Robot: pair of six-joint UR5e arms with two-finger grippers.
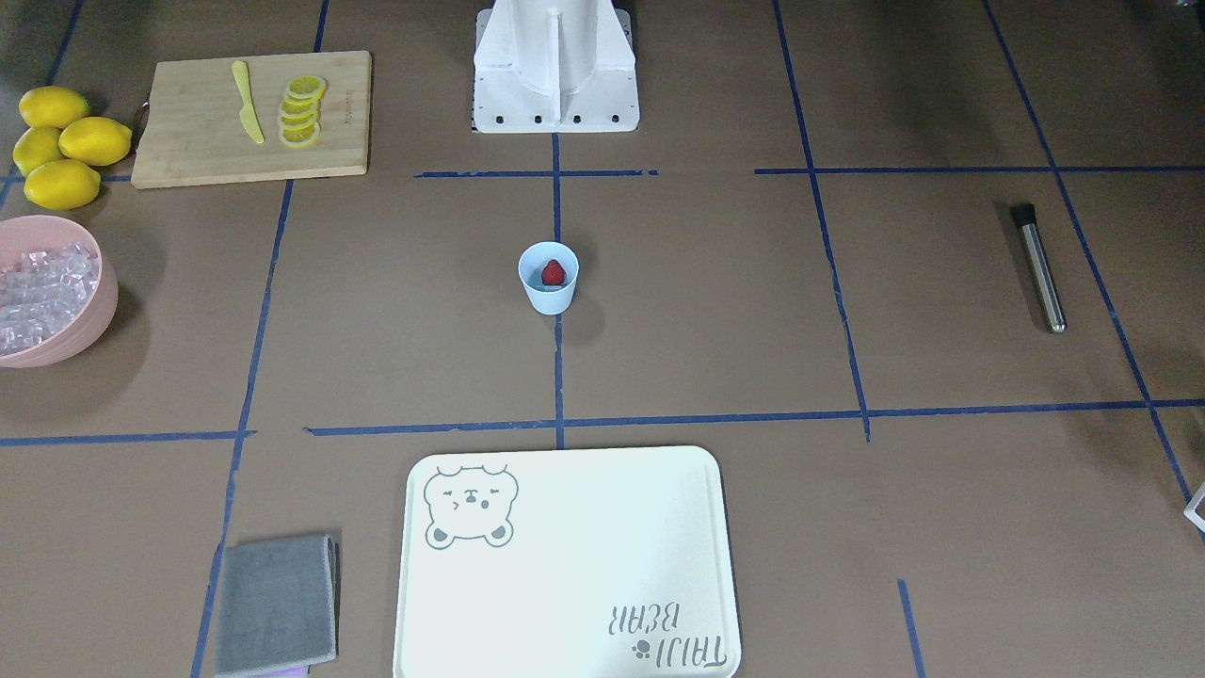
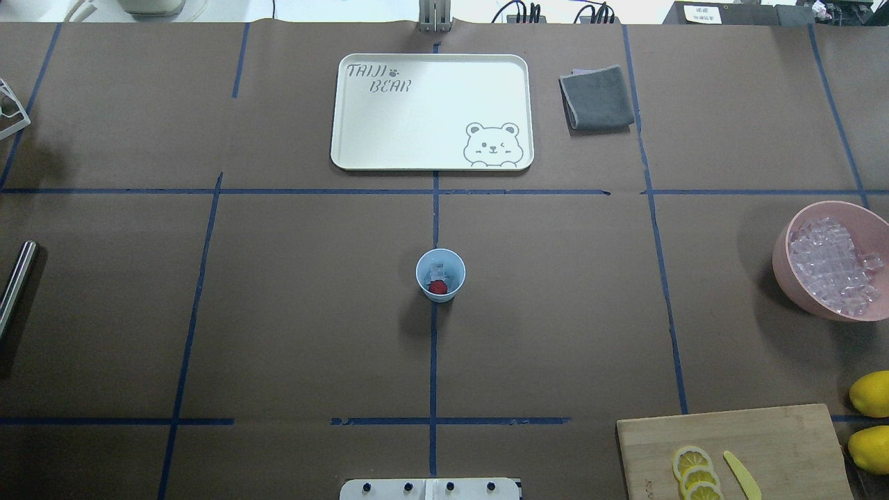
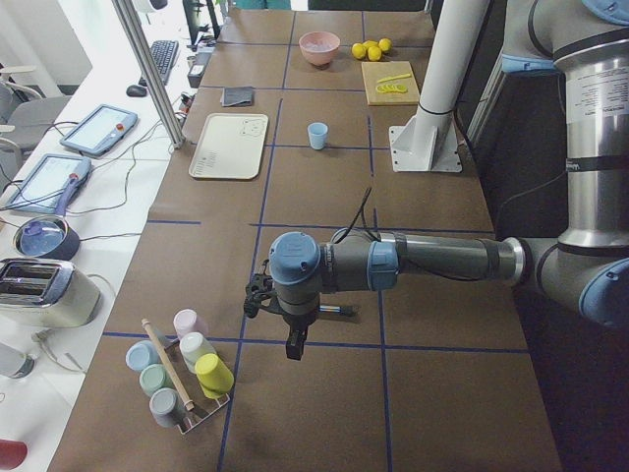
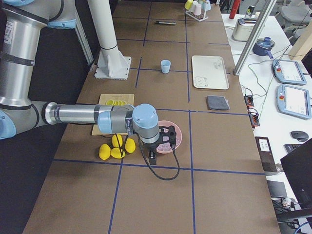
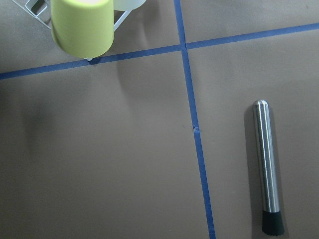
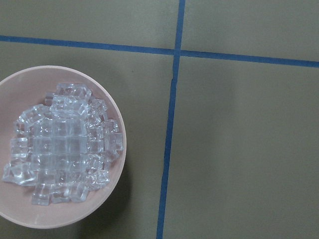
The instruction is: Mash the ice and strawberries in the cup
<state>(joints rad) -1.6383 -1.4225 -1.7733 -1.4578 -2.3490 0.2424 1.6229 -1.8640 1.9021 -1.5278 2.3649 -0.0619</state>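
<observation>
The light blue cup [image 1: 548,294] stands upright at the table's middle, and also shows in the overhead view [image 2: 450,287]. Inside it lie a red strawberry [image 1: 554,272] and a clear ice cube [image 2: 437,268]. A steel muddler [image 5: 266,164] with a black tip lies flat at the table's left end [image 1: 1038,268]. My left gripper [image 3: 295,344] hangs above the table near the muddler. My right gripper [image 4: 152,158] hangs near the pink bowl [image 6: 122,149] of ice cubes [image 6: 65,154]. I cannot tell whether either gripper is open or shut.
A white bear tray [image 2: 430,76] and a grey cloth [image 2: 597,97] lie on the far side. A cutting board [image 1: 198,141] holds lemon slices [image 1: 301,111] and a yellow knife [image 1: 248,102]; whole lemons [image 1: 66,141] lie beside it. A rack of cups [image 3: 187,379] stands at the left end.
</observation>
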